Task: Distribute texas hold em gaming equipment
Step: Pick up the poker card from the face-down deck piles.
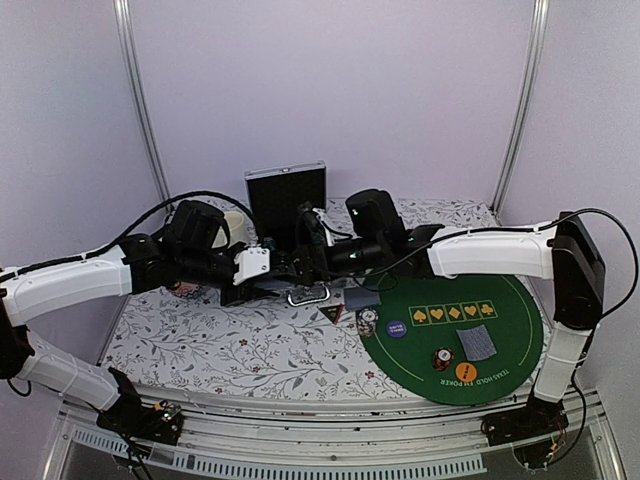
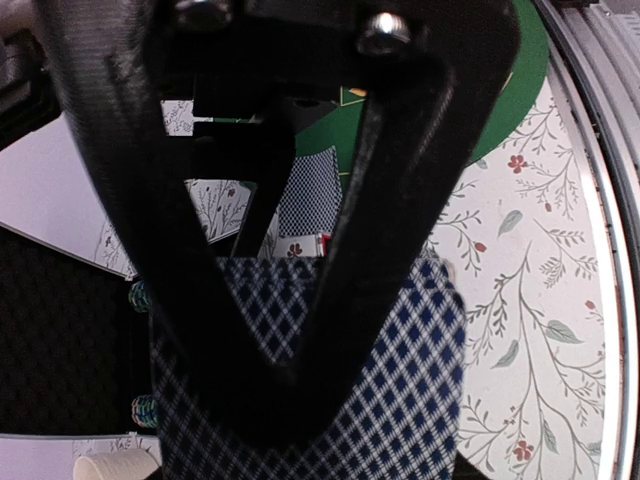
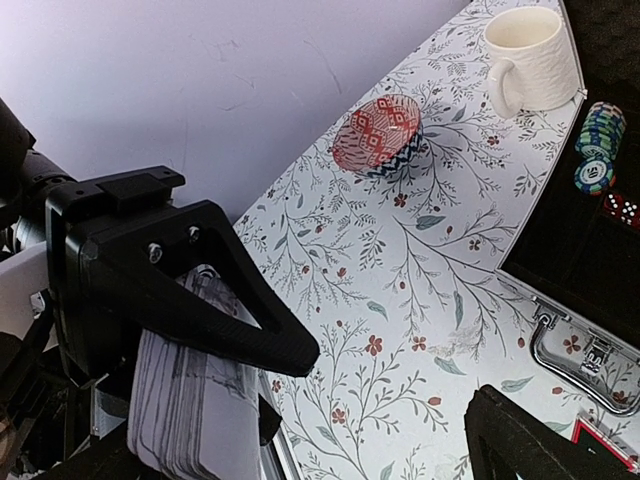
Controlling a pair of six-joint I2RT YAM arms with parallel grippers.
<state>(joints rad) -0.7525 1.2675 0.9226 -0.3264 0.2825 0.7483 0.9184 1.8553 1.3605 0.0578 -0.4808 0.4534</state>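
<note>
Deck of playing cards (image 3: 185, 400), at lower left of the right wrist frame, is clamped by left gripper (image 1: 272, 284); right gripper (image 1: 312, 258) is spread wide nearby. Loose cards could be dragged out and spilled during transfer.

— Crockery?
— Mug (image 3: 530, 55): one. Patterned bowl (image 3: 378, 135): one.
— Case and mat?
— Black case (image 1: 285, 195): one. Green mat (image 1: 515, 310): one.
— Chips?
— Four stacks in all: edge stack (image 1: 368, 318), one; centre stack (image 1: 442, 357), one; case stacks (image 3: 600, 145), two.
— Discs, markers?
— Purple disc (image 1: 397, 327): one. Orange disc (image 1: 465, 372): one. Triangular marker (image 1: 331, 313): one.
— Cards?
— Thick deck (image 3: 190, 400): one. Small piles: two, namely mat pile (image 1: 477, 344) and outer pile (image 1: 362, 298).
</note>
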